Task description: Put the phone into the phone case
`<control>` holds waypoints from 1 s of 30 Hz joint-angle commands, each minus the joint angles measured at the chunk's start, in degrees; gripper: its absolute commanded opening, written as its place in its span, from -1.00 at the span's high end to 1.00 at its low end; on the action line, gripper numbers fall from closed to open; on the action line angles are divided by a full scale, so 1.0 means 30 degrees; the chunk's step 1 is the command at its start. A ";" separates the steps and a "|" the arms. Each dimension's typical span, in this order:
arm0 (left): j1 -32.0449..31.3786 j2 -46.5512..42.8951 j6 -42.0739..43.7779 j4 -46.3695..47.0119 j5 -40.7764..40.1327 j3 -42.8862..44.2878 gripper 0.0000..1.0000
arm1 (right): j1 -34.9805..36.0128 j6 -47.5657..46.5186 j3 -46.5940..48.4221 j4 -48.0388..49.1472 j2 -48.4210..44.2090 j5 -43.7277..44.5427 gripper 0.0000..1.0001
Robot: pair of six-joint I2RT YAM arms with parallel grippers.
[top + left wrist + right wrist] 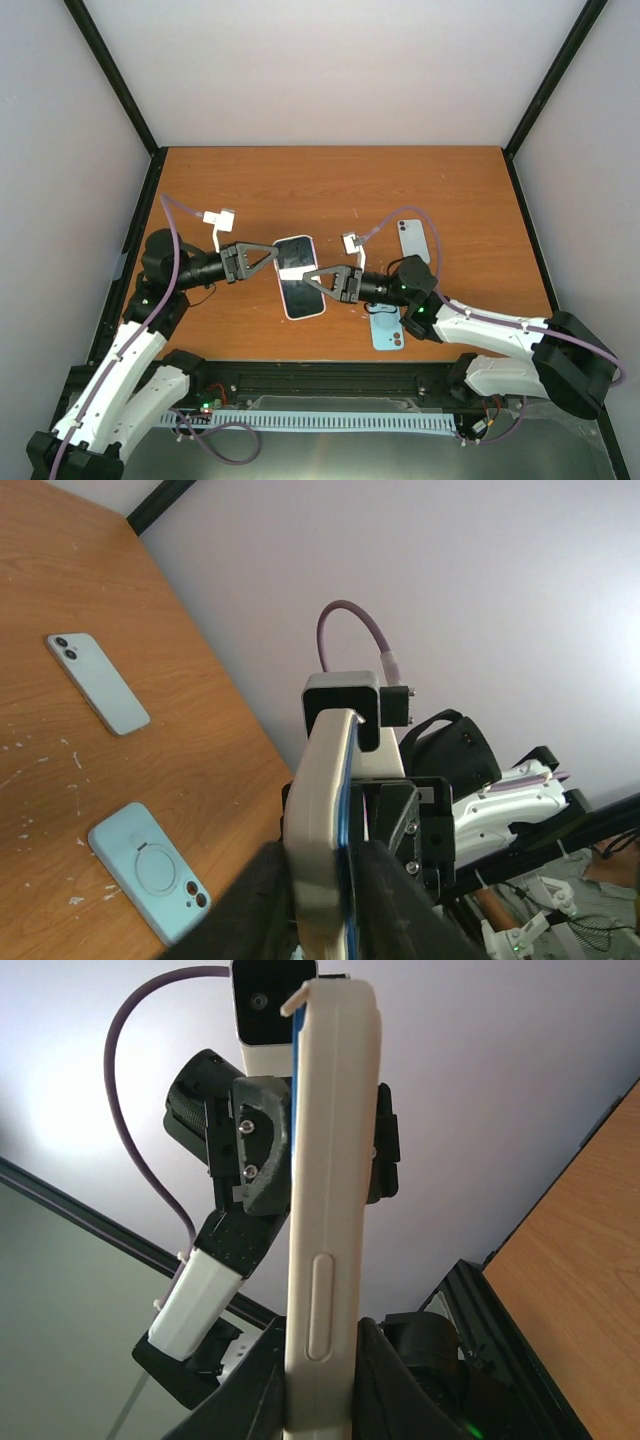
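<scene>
Cream rubber phone case (325, 1210) holds the phone (301, 290), though one corner lip curls off the phone's blue edge. The pair hangs above the table (330, 190), pinched between the left gripper (276, 256) and the right gripper (308, 277), both narrow and tight on its faces. On the brown wood lie a pale-blue handset (414, 240) and a blue cover (388, 330), back up. Pale walls (330, 70) surround.

two phones (300, 290) (415, 240); two phone cases (320, 1210) (387, 330); two arms (130, 350) (500, 335)
</scene>
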 commanded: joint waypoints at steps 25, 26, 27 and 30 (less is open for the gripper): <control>0.0010 -0.0229 0.0160 0.3625 0.2659 -0.0627 0.34 | 0.0107 0.0611 0.0724 0.2062 -0.1409 0.1876 0.77; 0.0013 -0.0167 0.0206 0.3597 0.2614 -0.0583 0.34 | 0.0110 0.0610 0.0694 0.2097 -0.1392 0.1840 0.77; 0.0010 -0.0119 0.0311 0.3520 0.2543 -0.0541 0.35 | 0.0110 0.0610 0.0698 0.2087 -0.1386 0.1809 0.77; 0.0014 0.0110 0.0523 0.3370 0.2340 -0.0368 0.38 | 0.0110 0.0621 0.0767 0.2066 -0.1274 0.1471 0.76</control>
